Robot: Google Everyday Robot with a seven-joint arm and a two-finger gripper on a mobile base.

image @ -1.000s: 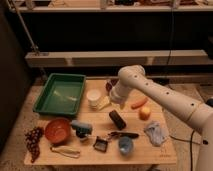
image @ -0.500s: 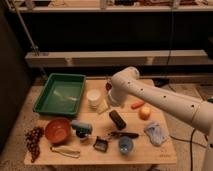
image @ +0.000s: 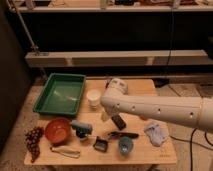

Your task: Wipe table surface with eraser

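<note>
The table surface (image: 75, 112) is a light tan wooden top crowded with objects. The eraser (image: 119, 122), a small black oblong block, lies near the table's middle, its upper end tucked under my white arm. The arm reaches in from the right across the table. My gripper (image: 106, 115) hangs below the arm's rounded end, just left of the eraser and well above the wood. Its pale fingers look spread with nothing between them. The eraser rests on the table, not held.
A green tray (image: 46, 102) sits at the back left with a white cup (image: 93, 98) beside it. The front holds a red bowl (image: 57, 130), grapes (image: 33, 140), a grey-blue block (image: 80, 127), a black clip (image: 101, 145), a blue cup (image: 125, 146) and a crumpled cloth (image: 157, 133).
The arm has swung leftward over the table, now covering the orange items at the right. The gripper has stayed high near the eraser.
</note>
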